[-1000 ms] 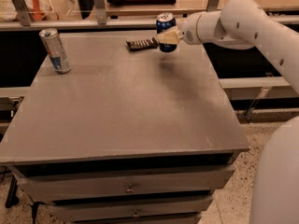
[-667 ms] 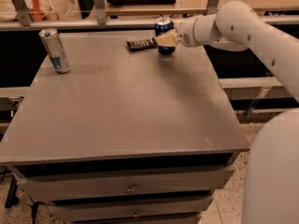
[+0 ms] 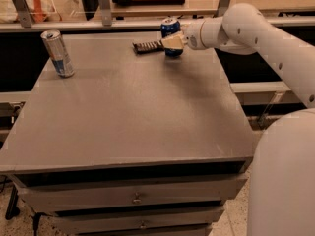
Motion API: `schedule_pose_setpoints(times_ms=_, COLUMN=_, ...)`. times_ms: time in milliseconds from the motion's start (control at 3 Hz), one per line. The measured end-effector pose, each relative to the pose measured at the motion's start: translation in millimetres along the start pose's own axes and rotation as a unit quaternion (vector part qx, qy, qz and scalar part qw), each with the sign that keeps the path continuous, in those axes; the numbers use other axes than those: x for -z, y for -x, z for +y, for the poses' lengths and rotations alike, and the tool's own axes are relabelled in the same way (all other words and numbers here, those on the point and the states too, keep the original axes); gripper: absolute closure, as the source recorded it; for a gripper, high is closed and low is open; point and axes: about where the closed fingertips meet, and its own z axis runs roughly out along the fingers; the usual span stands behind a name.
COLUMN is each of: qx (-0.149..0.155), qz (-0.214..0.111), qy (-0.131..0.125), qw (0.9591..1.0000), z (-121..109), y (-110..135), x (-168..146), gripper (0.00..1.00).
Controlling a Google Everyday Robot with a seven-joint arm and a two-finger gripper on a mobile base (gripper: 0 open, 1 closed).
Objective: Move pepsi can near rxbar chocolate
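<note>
The pepsi can [image 3: 170,29] is dark blue with a silver top and stands upright at the far edge of the grey table [image 3: 138,112]. My gripper [image 3: 173,41] reaches in from the right and its tan fingers are opening at the can's side. The can's base looks to be at or just above the tabletop. The rxbar chocolate [image 3: 147,46] is a flat dark bar lying just left of the can, its right end almost touching the gripper.
A slimmer silver-and-blue can [image 3: 57,53] stands at the table's far left. A shelf rail with uprights [image 3: 103,4] runs behind the table. My white arm [image 3: 266,38] spans the right side, and my base [image 3: 283,176] fills the lower right. Drawers [image 3: 135,198] sit under the tabletop.
My gripper has carried the pepsi can a little left and down, closer to the rxbar chocolate. The slim can and the bar have not moved.
</note>
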Motion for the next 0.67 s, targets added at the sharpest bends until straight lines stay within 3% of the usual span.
schedule_pose_setpoints(times_ms=667, qx=-0.001, qz=0.000, qy=0.002, qw=1.0000, z=0.3, y=-1.1, x=-2.5, gripper=0.13)
